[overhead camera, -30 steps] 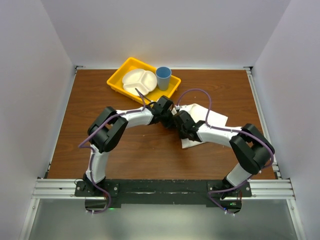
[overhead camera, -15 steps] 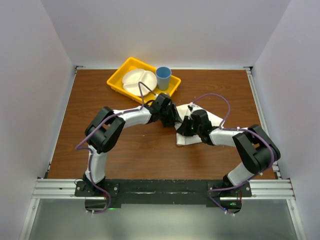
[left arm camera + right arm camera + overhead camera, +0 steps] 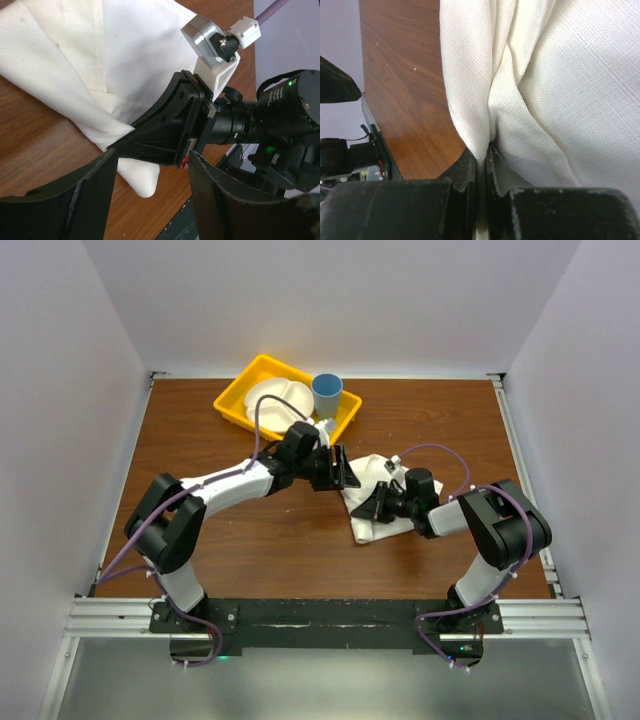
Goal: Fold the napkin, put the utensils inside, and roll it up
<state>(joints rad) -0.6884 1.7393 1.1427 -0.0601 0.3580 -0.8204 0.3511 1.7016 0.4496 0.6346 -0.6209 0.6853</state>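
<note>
Yellow tray [image 3: 232, 400]: the landmark here; it sits on the desk [image 3: 200, 450] and serves as the holder for the tableware.
Tray contents: a white divided plate [image 3: 275, 400] fills its left and middle, with nothing visible in its compartments. A blue cup [image 3: 326, 395] stands upright at the tray's right end.
Left pincer [image 3: 340, 468]: just in front of the tray's near right corner, jaws spread and holding nothing. Its own camera shows the gap between its fingers [image 3: 95, 185] aimed at the cloth's near edge, probably so that it can take a second hold there.
Napkin [image 3: 372, 472]: on the desk, in front of the tray and to the right of it. It is bunched and creased, not yet a neat roll, with one layer lapped over another.
Right pincer [image 3: 485, 155]: further right of the tray, low over the desk, and clamped on a pinched ridge of the napkin. This is likely to lift or drag that layer across for the roll.
Knife: not made out in any view, so its place relative to the tray cannot be told.
Stage: judged to be late, in the rolling step.
</note>
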